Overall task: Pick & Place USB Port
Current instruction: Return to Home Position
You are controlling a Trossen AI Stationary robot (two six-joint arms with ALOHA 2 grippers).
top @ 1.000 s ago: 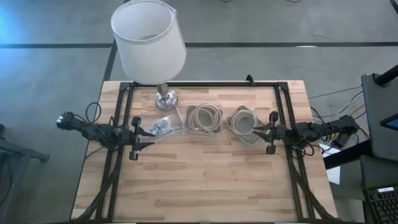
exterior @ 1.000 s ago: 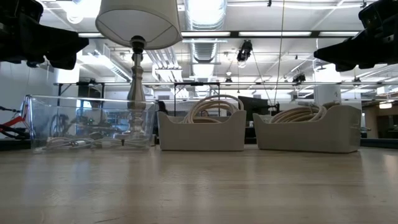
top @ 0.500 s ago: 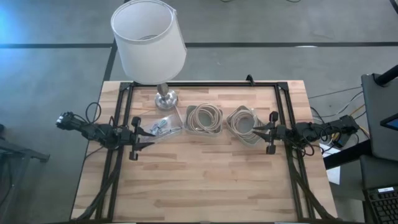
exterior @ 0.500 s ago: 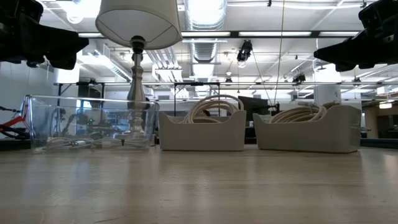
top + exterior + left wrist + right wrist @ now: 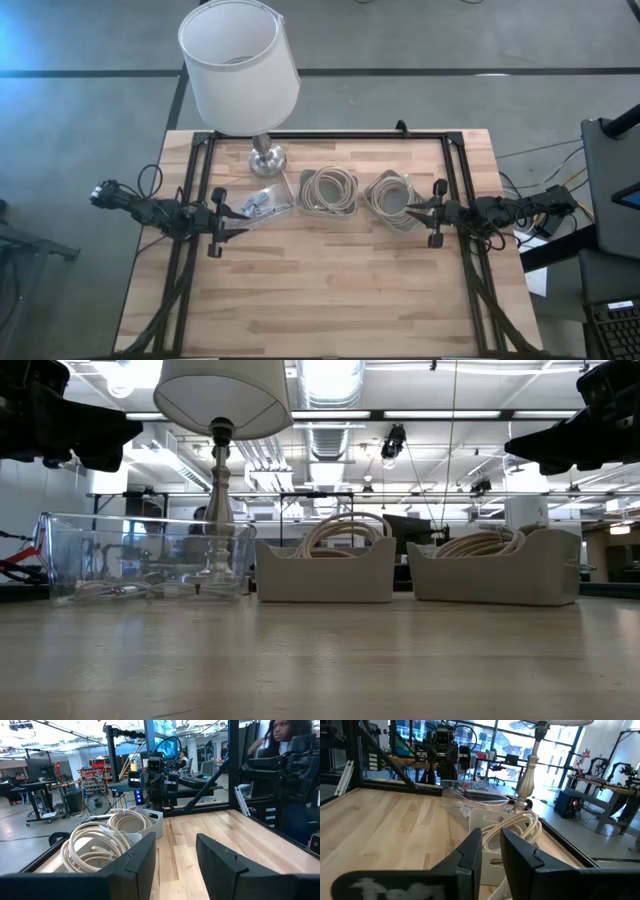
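A clear plastic container (image 5: 262, 204) (image 5: 145, 558) stands on the table in front of the lamp and holds small connector parts and thin leads. Right of it stand two grey bins of coiled cream cable, the middle bin (image 5: 328, 190) (image 5: 325, 568) and the right bin (image 5: 390, 197) (image 5: 495, 567). My left gripper (image 5: 236, 222) (image 5: 175, 857) hovers open above the table, just near-left of the clear container. My right gripper (image 5: 412, 208) (image 5: 491, 851) hovers open at the right bin's right side, its fingers a narrow gap apart. Both point toward the table's middle and hold nothing.
A table lamp with a white shade (image 5: 238, 62) stands on its metal base (image 5: 266, 157) at the far edge, behind the clear container. A black frame (image 5: 330, 134) runs around the table. Bare wood (image 5: 330, 280) fills the near half. A person (image 5: 280, 740) sits beyond the table.
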